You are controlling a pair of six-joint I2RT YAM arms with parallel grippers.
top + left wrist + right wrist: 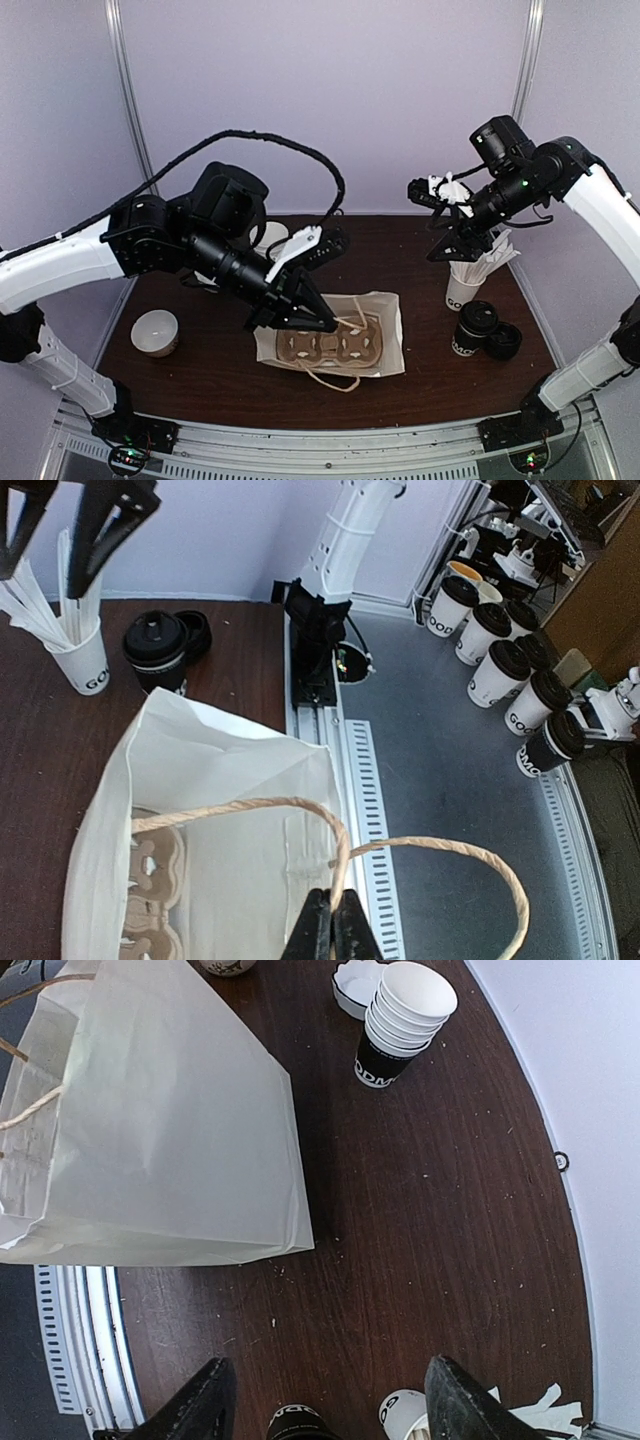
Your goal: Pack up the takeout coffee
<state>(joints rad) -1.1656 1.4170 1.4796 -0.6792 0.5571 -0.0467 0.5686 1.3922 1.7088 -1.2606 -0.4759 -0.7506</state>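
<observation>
Dark brown table (pixel 200 375) and pale lilac walls surround both my arms. My left pincer (pixel 331 905) is pressed together on the twine handle (pixel 250 805) of a white paper bag (pixel 220 780), and the cord runs straight between my closed fingers. The bag sits in the middle of the table with its mouth gaping toward my left wrist, and a brown cardboard cup carrier (pixel 150 870) shows inside it. A second loop of twine curves off to one side, free of my grip.

My right pincer (pixel 330 1365) is spread wide and holds nothing. It hangs over the right side of the table, above a white cup (pixel 85 665) full of white sticks.

The coffee (pixel 155 650), a small black cup with its black lid on, stands on the table outside the bag and well apart from it, just beside the white cup. A loose black lid (pixel 195 632) lies right next to it. At the far side of the table, behind the bag, stands a stack of open cups (pixel 405 1015)
</observation>
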